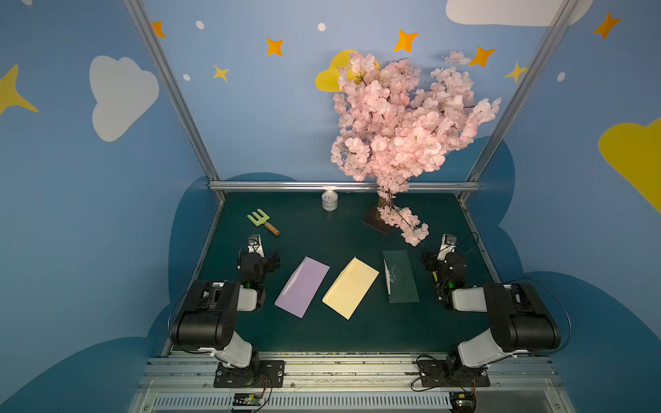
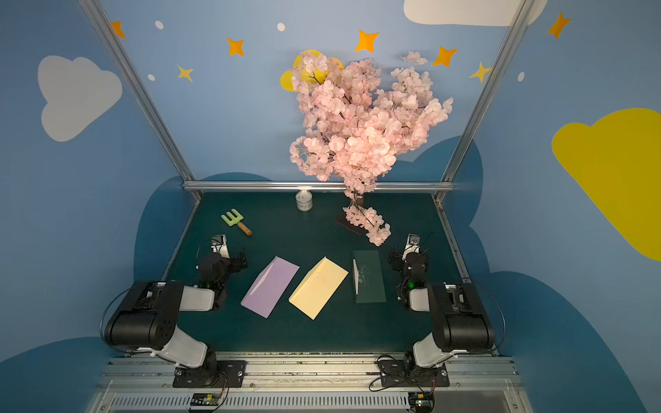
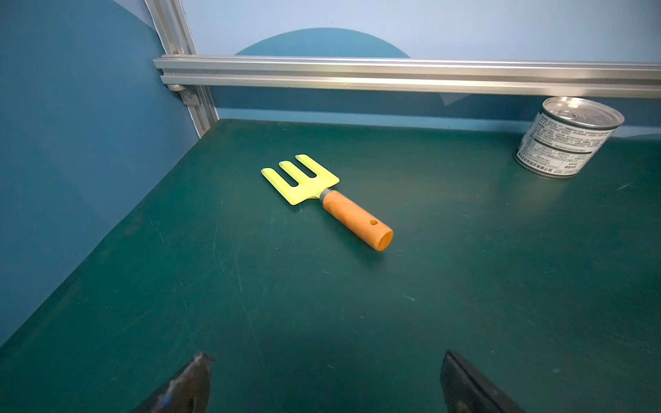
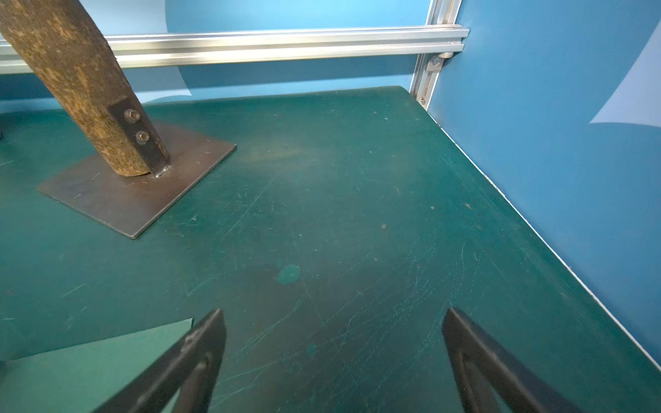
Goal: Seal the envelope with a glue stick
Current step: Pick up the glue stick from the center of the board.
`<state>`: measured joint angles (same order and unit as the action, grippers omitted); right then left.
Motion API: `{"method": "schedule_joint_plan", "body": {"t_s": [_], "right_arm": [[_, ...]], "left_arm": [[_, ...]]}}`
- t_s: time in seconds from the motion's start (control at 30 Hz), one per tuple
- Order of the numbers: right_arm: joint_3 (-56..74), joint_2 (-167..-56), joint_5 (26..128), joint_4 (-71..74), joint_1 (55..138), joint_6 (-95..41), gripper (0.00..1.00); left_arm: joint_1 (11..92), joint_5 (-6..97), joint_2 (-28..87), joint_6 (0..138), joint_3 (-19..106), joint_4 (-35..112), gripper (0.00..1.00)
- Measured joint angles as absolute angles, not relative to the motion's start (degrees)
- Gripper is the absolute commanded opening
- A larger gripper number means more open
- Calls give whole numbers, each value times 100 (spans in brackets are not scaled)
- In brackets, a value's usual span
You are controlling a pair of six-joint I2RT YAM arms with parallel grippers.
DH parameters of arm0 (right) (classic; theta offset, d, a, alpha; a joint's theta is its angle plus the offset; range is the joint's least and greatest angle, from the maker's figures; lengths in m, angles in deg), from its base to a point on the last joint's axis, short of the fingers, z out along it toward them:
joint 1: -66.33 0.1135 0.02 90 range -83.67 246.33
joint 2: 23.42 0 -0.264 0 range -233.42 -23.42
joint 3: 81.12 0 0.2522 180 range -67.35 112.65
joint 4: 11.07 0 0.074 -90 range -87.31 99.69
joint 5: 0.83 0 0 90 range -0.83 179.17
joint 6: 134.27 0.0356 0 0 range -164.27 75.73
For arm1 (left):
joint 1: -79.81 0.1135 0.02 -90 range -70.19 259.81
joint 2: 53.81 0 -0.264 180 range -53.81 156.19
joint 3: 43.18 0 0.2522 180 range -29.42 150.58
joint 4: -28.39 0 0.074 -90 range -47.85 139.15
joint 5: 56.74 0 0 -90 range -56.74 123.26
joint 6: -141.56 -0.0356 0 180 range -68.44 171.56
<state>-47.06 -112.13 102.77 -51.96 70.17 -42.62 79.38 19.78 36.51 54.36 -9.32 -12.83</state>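
scratched dark green table [image 1: 357, 336] inside blue cloud-painted walls [image 1: 250, 107].

Glue stick [image 1: 434, 276] largely behind right arm [image 1: 515, 321]

Matt scratched table [image 4: 357, 214], shiny metal can [image 3: 568, 139]

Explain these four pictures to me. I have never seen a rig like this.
Two robot arms, the left arm and the right arm, stand at the near edge of a green table. Each ends in a two-fingered gripper. Two pictures come from one camera head overhead, looking down on everything. The other two come from cameras on the wrists, looking out past the fingers. On the table lie a purple envelope, a yellow envelope and a green envelope, with a garden fork, a can and a blossom tree farther back. The left gripper and the right gripper are both open and hold nothing.
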Motion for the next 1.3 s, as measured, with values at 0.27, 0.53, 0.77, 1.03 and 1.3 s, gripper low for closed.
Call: {"method": "schedule_joint_plan", "body": {"t_s": [0.27, 0.53, 0.77, 1.03, 1.3], "right_arm": [[-4706, -11213, 10277, -5196, 7017, -4264, 96], [-4706, -11213, 10262, -5198, 7015, -4262, 96], [-4706, -11213, 10144, -5196, 6973, -4259, 96], [-4656, -11029, 9899, -4816, 6868, -4235, 96], [-2614, -10052, 9591, -1507, 6766, -3870, 96]], "left_arm": [[7938, 1978, 3651, 5436, -932, -1283, 100], [7938, 1978, 3651, 5436, -932, -1283, 100], [7938, 1978, 3651, 5436, -932, -1283, 100], [7975, 2101, 3614, 5443, -934, -1248, 100], [8104, 2286, 2178, 5576, 498, 1714, 100]]}}
